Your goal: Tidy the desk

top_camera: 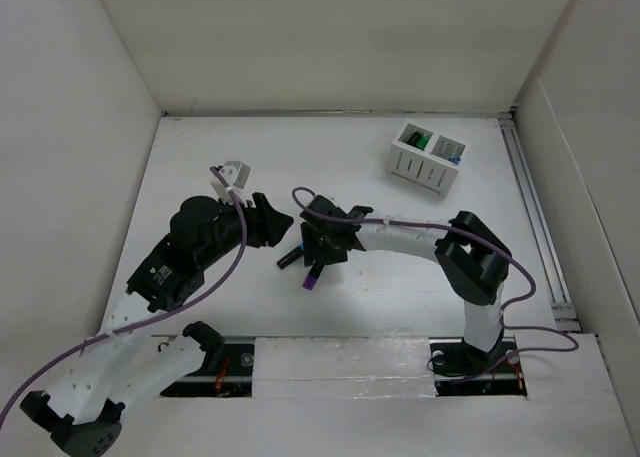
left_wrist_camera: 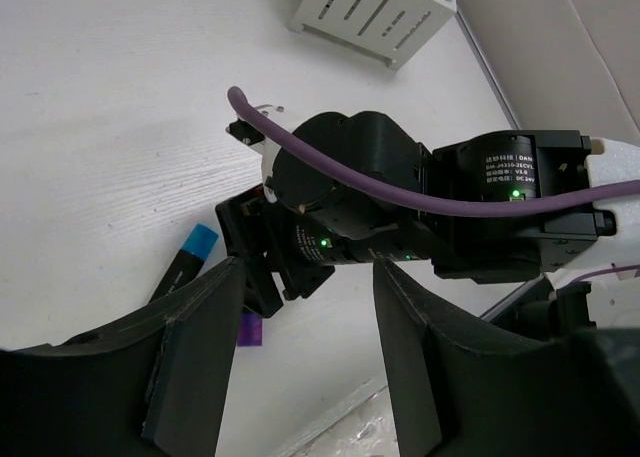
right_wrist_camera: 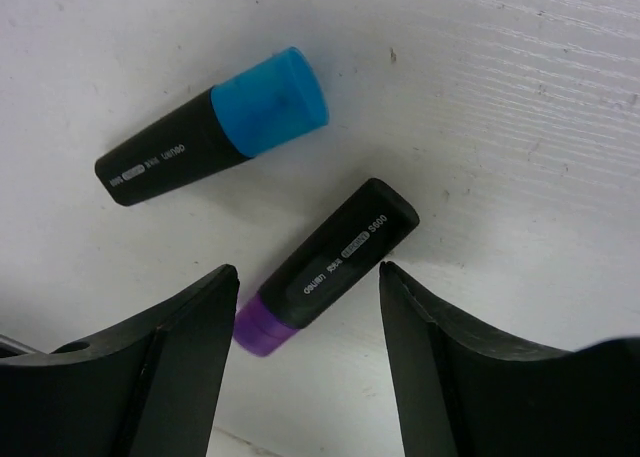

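blue-capped marker [right_wrist_camera: 210, 127] lies near purple-capped marker [right_wrist_camera: 330, 267], not touching; white slotted holder box [top_camera: 418, 165] well apart

Two highlighters [right_wrist_camera: 213, 127]; one slotted holder box [top_camera: 425, 160].

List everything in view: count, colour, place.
blue-capped highlighter: 1, black body, lying mid-desk
purple-capped highlighter: 1, black body, lying beside the blue-capped one, under the right gripper
holder box: 1, white, slotted, far right of the desk; green and blue items inside, too small to identify
desk: 1, white, under everything
left gripper: 1, black, open, empty, facing the right arm's wrist
right gripper: 1, black, open, empty
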You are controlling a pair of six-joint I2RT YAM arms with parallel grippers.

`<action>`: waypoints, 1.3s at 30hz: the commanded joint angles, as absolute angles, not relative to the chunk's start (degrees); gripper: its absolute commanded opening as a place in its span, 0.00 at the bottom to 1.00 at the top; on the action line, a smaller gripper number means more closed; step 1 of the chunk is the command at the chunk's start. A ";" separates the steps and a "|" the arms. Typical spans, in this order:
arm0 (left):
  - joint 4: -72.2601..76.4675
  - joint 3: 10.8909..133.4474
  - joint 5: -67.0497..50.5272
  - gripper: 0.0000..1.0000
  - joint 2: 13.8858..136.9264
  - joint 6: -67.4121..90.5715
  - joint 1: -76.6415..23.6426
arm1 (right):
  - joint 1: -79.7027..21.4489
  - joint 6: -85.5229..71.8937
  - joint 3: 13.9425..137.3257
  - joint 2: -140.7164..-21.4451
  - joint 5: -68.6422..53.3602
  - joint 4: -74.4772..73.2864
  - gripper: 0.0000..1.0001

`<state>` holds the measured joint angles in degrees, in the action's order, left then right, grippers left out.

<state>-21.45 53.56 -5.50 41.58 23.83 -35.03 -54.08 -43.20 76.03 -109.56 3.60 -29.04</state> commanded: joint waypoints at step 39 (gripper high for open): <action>-20.21 54.05 -2.72 0.50 40.87 21.09 -35.33 | -57.22 -42.54 81.12 -112.51 17.75 -46.13 0.60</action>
